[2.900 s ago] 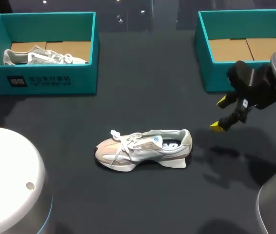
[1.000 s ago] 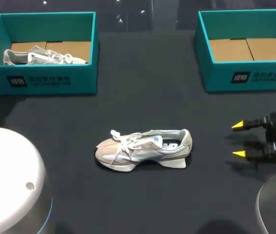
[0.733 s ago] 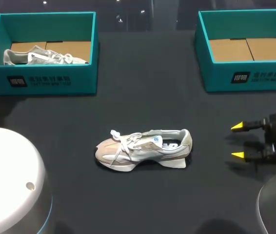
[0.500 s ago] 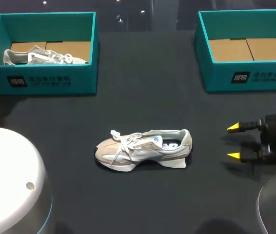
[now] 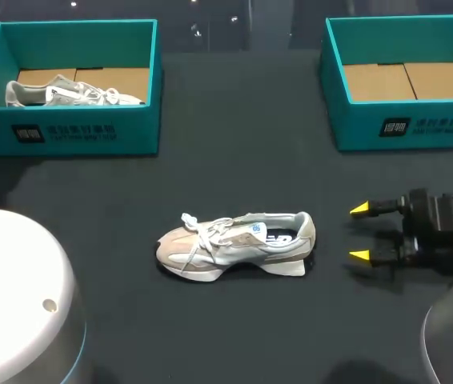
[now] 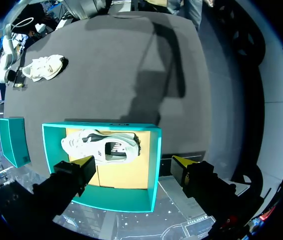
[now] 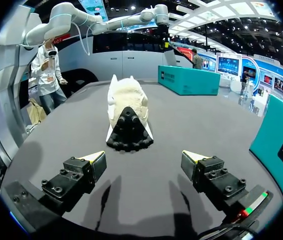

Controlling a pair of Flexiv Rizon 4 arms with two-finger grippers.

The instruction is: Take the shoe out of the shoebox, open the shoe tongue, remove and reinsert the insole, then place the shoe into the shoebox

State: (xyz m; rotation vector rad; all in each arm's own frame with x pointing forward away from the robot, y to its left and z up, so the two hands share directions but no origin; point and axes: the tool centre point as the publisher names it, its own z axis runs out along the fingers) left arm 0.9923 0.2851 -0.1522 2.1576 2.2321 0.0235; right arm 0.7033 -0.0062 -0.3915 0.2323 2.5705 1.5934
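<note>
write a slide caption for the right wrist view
Open right end effector faces the heel of the shoe on the dark table, a teal shoebox beyond.

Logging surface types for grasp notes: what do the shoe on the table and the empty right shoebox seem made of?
The shoe looks like matte textile with suede-like panels, woven laces and a white foam-like sole; its tread looks like dark rubber in the right wrist view. The shoebox is probably cardboard: matte teal walls, bare brown flaps inside.
</note>
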